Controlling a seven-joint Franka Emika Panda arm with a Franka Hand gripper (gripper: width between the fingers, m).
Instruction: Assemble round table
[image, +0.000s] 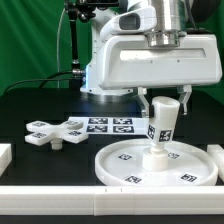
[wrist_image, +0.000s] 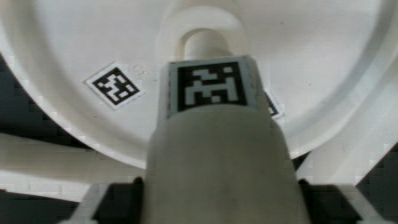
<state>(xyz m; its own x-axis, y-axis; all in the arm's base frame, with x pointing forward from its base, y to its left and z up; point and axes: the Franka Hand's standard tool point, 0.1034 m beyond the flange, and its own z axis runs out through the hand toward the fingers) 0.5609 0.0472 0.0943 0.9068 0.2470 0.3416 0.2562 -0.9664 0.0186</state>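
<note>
Three white kit parts on black table (image: 30, 110). Rimmed disc (image: 108, 168) largest, lying flat, tags face up. Marker board (image: 108, 124) just behind disc, toward exterior view's left. Cross-shaped piece (image: 55, 133) flat, off disc, on exterior view's left of it, clear gap between. Cylinder (image: 162, 128) standing at disc centre, leaning slightly, tag on side. Gripper (image: 166, 104) above disc centre, fingers (wrist_image: 111, 203) clamped on cylinder's upper sides.
</note>
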